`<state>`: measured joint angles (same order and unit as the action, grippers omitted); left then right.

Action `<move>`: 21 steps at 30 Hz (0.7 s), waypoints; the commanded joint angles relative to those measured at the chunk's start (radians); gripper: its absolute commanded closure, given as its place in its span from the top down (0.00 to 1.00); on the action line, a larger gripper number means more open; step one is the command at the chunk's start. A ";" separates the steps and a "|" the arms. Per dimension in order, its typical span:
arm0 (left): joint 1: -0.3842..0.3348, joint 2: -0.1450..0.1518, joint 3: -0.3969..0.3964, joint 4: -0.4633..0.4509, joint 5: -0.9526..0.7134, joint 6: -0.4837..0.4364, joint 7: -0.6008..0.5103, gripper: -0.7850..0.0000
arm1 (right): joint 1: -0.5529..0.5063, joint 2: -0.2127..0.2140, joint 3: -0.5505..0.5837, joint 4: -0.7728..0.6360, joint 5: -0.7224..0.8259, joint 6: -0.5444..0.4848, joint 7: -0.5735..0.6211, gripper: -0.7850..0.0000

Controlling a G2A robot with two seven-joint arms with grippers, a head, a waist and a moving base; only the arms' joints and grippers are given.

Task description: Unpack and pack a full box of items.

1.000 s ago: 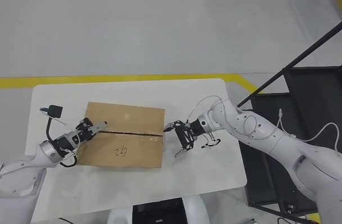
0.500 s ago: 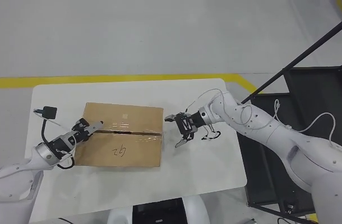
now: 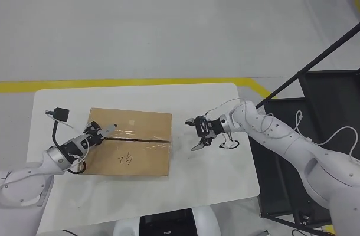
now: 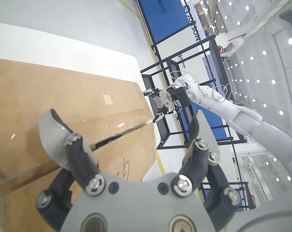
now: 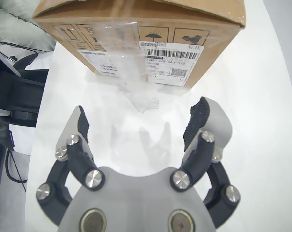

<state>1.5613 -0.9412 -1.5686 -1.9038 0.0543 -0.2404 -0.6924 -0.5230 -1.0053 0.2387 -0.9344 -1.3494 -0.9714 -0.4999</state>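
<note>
A brown cardboard box [image 3: 130, 143] lies on the white table [image 3: 203, 177], flaps down, with torn clear tape along its centre seam [image 4: 121, 132]. My left gripper [image 3: 103, 131] is open over the seam's near-left end, one finger [image 4: 54, 131] resting on the box top. My right gripper [image 3: 193, 135] is open a short way off the box's right end, above bare table. In the right wrist view the box's labelled end face [image 5: 146, 54] is straight ahead, with a strip of loose tape [image 5: 138, 97] hanging onto the table.
A black metal rack [image 3: 321, 124] stands just past the table's right edge. A yellow floor line [image 3: 138, 84] runs behind the table. Bare table lies in front of and to the right of the box.
The right gripper has drawn back to the right, away from the box's end. The left gripper has shifted slightly right along the seam.
</note>
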 commanded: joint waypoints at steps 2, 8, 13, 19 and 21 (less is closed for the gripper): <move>-0.003 0.000 0.002 0.001 0.002 0.004 -0.003 1.00 | -0.006 -0.033 0.010 0.020 0.063 0.031 0.086 1.00; 0.002 0.000 0.000 -0.005 0.006 0.008 -0.010 1.00 | -0.002 -0.104 0.009 0.086 0.131 0.037 0.220 1.00; 0.009 0.000 -0.008 -0.008 0.006 0.009 -0.017 1.00 | 0.016 -0.160 -0.007 0.148 0.104 0.019 0.286 1.00; 0.006 0.000 -0.002 -0.023 0.017 0.023 -0.027 1.00 | 0.028 -0.219 -0.027 0.200 0.057 -0.031 0.283 1.00; 0.006 0.000 0.000 -0.025 0.018 0.025 -0.026 1.00 | 0.029 -0.234 -0.038 0.212 0.027 -0.041 0.263 1.00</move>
<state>1.5672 -0.9412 -1.5697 -1.9279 0.0720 -0.2164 -0.7196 -0.4937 -1.2321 0.2062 -0.7273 -1.3065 -1.0099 -0.2249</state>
